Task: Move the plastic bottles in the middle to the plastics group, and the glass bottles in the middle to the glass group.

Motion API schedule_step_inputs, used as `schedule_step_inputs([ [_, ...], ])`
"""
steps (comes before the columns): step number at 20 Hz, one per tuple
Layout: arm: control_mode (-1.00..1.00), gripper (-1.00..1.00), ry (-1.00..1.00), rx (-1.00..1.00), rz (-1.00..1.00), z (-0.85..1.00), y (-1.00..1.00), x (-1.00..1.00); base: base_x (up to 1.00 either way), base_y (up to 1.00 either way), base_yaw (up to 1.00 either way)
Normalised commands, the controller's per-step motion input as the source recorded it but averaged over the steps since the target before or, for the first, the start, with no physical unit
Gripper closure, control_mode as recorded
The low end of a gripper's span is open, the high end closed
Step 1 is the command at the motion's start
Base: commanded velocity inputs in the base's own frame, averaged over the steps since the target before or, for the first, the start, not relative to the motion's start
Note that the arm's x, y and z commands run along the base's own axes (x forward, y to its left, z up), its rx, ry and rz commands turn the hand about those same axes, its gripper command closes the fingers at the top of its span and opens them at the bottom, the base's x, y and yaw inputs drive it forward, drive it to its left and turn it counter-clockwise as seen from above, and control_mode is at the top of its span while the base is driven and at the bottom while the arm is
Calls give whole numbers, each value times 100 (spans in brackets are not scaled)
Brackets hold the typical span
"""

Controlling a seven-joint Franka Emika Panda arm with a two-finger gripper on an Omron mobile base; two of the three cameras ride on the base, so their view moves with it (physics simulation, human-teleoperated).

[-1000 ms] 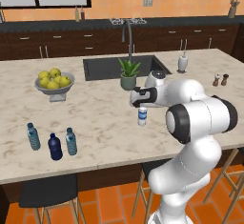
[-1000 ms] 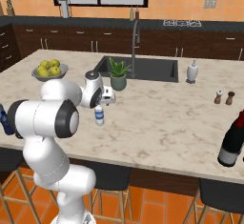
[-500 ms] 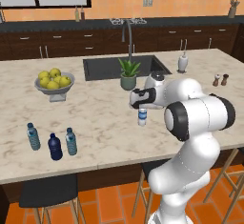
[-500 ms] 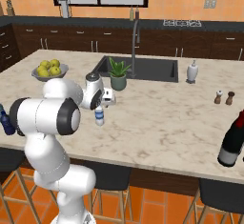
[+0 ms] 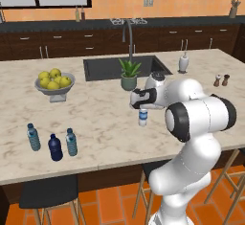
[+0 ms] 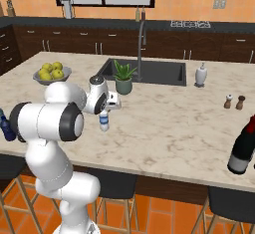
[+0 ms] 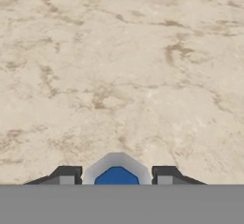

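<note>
Closest to the counter's front edge, on the left, stand three small bottles: a pale teal translucent water bottle point(image 5: 33, 137), a squat dark navy blue bottle point(image 5: 55, 147) and another slim teal-blue water bottle with a blue cap point(image 5: 71, 141), all just beside one another. That looks to be the plastics group, with one bottle seemingly sorted already.

Further in, mid-counter, the two-finger gripper point(image 5: 142, 106) sits over the clear, blue-labelled water bottle with a blue cap point(image 5: 143, 118), which stands upright on the beige marbled stone countertop point(image 5: 100, 118). In the hand view the blue cap point(image 7: 116, 176) lies squarely between the two dark fingertips point(image 7: 66, 174); the jaws flank the bottle's neck, but whether they actually press on it I cannot tell.

So the step in hand is grasping this bottle. Next it calls for a firm pinch, a straight lift, then a carry left and toward the front edge, setting it down without knocking the other three.

Behind stand a potted green plant point(image 5: 128, 74), the dark sink point(image 5: 103, 67), and a grey bowl of lemons point(image 5: 53, 82) to the left.
</note>
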Motion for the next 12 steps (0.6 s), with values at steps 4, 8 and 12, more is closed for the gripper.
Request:
schedule_step_inputs([
  [4, -100, 100, -4, 1, 7, 57, 7, -26, 0, 0, 0],
  [8, -100, 100, -4, 0, 15, 61, 59, -22, 0, 0, 0],
  [12, -100, 100, 0, 0, 18, 39, 99, -26, 0, 0, 0],
])
